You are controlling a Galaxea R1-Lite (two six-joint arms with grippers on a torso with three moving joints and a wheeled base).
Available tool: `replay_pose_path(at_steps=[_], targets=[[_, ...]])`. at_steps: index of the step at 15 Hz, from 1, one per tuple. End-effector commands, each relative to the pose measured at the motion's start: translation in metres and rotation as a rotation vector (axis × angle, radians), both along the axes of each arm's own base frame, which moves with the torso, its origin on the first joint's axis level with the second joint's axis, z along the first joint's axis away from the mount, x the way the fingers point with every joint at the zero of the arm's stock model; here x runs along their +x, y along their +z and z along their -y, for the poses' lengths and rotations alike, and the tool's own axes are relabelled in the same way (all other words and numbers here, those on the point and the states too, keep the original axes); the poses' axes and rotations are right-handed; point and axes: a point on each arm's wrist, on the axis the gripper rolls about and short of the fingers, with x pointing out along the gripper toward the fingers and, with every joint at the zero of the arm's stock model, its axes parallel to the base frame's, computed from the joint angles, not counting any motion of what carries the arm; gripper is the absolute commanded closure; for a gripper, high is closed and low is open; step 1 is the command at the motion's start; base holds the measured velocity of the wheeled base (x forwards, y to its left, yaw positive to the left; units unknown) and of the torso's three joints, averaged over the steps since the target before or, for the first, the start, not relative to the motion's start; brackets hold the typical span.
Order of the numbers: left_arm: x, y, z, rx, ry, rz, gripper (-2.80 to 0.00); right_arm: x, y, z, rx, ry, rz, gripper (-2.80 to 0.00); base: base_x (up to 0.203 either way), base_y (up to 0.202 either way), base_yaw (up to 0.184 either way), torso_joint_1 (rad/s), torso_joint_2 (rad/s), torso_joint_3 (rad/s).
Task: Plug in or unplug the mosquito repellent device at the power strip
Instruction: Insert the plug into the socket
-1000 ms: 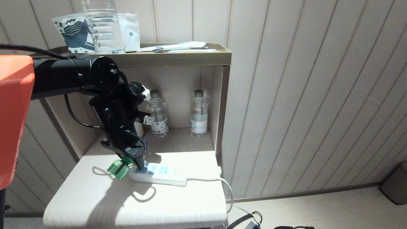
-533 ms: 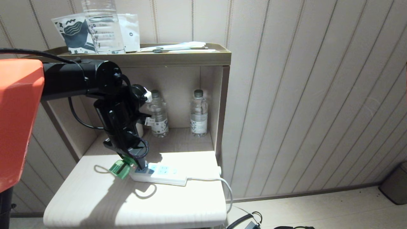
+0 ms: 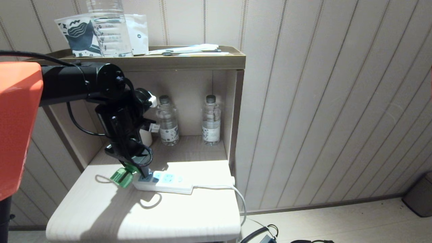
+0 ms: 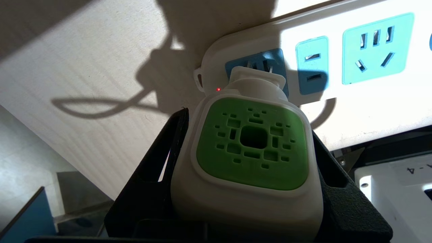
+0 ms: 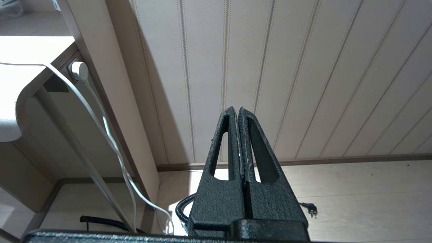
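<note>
On the pale table [image 3: 189,216], the left hand [image 3: 135,170] pinches the mosquito repellent device [image 4: 249,152], prongs at the power strip [image 3: 168,180].

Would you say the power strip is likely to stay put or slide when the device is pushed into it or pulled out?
The power strip lies loose on the smooth table, so it probably slides or lifts. Its cord hangs slack, offering little restraint. The left gripper clamps the mosquito repellent device, whose prongs sit in the end socket, so a tug likely drags the strip.
</note>
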Motion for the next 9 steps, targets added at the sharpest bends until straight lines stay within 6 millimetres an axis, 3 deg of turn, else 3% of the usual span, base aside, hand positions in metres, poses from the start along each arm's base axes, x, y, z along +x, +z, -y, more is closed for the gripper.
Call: replay_pose_path(at_steps=[1,5,9], targets=[[-0.002,0.003,-0.001,-0.003,0.000,0.006,0.00,0.000,0.000,0.000,0.001,0.001,0.000,0.00,0.000,0.000,0.000,0.000,0.00,0.000],[-0.008,0.018,-0.003,-0.026,0.009,0.060,0.00,0.000,0.000,0.000,0.001,0.001,0.000,0.00,0.000,0.000,0.000,0.000,0.00,0.000],[-0.004,0.010,-0.008,0.006,0.079,0.025,0.00,0.000,0.000,0.000,-0.001,0.001,0.000,0.00,0.000,0.000,0.000,0.000,0.00,0.000]])
